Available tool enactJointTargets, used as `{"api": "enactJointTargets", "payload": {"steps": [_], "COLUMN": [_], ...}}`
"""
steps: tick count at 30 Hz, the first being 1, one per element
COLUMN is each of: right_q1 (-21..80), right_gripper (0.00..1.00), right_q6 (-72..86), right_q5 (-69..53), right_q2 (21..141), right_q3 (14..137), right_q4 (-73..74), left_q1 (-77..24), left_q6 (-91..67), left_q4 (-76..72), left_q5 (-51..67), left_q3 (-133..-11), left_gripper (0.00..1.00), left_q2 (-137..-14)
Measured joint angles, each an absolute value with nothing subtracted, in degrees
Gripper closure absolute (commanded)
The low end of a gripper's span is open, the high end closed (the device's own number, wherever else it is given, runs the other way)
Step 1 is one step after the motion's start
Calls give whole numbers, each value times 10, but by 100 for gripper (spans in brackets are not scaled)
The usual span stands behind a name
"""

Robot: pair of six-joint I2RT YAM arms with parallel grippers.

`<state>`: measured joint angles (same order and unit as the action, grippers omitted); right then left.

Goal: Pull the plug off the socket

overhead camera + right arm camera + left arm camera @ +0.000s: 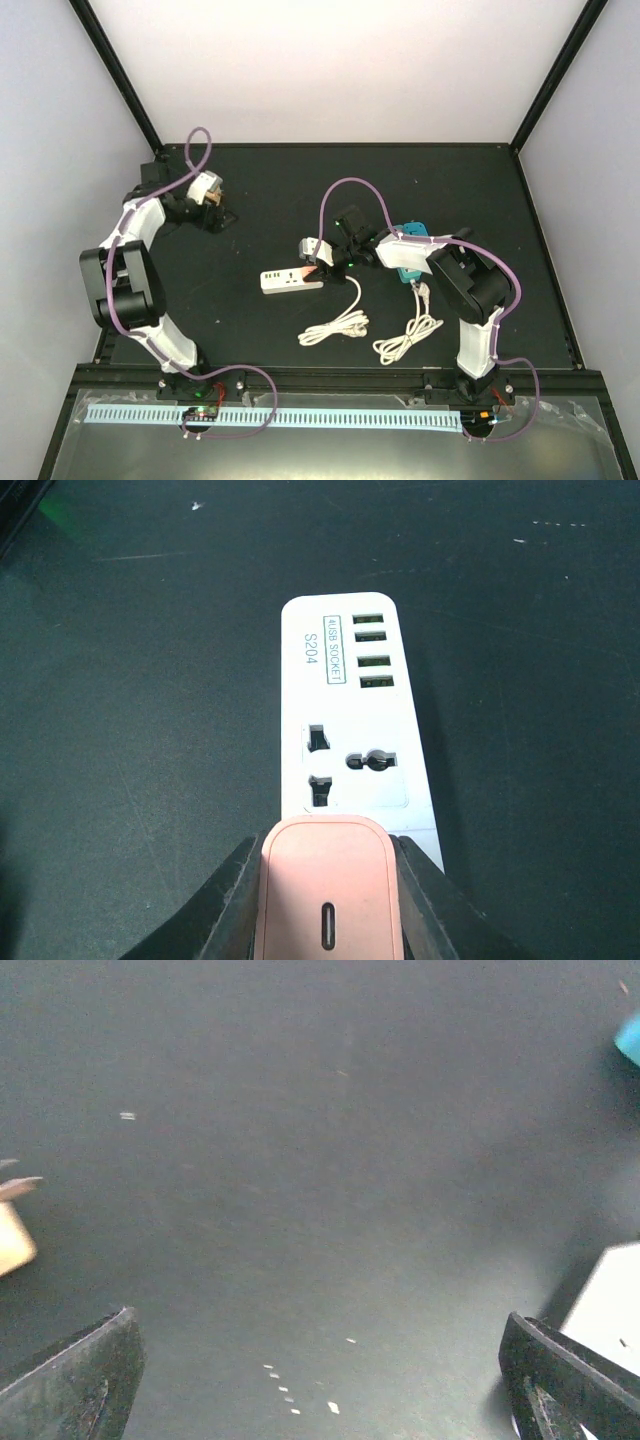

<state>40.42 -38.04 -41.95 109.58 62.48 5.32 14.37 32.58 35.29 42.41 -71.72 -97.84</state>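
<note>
Right wrist: shows pink plug (330, 880) pinched in right tool (330, 920) at near end of white socket strip (350, 700), bare worktop (130, 730) either side. Top external: adds strip mid-worktop, coiled cables (335, 326) just beside, left tool (222, 215) well apart. Left wrist: confirms it spread.

We see soft, even overhead light and a sharp top view. Ahead of the left end effector (318, 1360) the counter (300, 1160) looks hazy and unfocused; the right wrist view is crisp.
</note>
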Motion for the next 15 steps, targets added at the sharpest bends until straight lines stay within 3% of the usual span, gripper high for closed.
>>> {"api": "enactJointTargets", "payload": {"steps": [5, 10, 15], "right_q1": [404, 404, 404], "right_gripper": [96, 96, 96], "right_q6": [-380, -380, -380], "right_q5": [-420, -421, -421], "right_q2": [1096, 1096, 1096], "right_q3": [623, 623, 623], "right_q4": [51, 50, 50], "left_q1": [100, 48, -17], "left_q6": [446, 563, 637], "left_q4": [405, 455, 458], "left_q5": [431, 428, 410], "left_q3": [-663, -621, -553], "left_gripper": [14, 35, 40], "left_q2": [-927, -891, -853]}}
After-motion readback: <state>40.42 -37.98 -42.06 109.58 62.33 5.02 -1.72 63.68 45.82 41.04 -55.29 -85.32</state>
